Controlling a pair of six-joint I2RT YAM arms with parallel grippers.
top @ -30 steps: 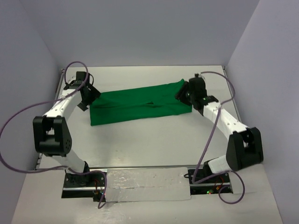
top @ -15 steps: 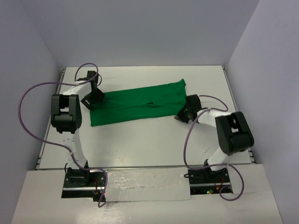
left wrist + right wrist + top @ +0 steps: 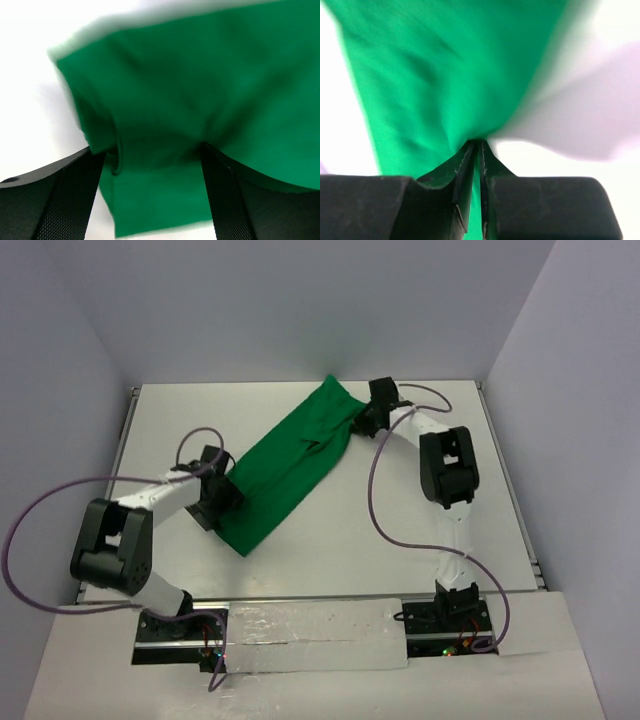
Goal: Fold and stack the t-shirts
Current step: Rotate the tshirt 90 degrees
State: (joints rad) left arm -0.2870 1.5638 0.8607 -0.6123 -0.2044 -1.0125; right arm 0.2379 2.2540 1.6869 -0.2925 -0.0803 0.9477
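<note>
The green t-shirt (image 3: 290,465) lies in a long, folded band slanting across the white bench (image 3: 420,540), its far end pinched tight in the right gripper (image 3: 475,147) near the back edge, while the left gripper (image 3: 152,155) hovers at the near end, fingers spread wide over the cloth.

The t-shirt (image 3: 290,465) is seen as soft, matt cloth, creased in places. A fine, rough, mesh-like texture is shown on the black fingers (image 3: 55,200) of the left gripper (image 3: 150,150) (matt, without shine). The table (image 3: 330,550) is finished in smooth, matt white; the front strip (image 3: 310,635) is crinkled, silvery and shiny.
</note>
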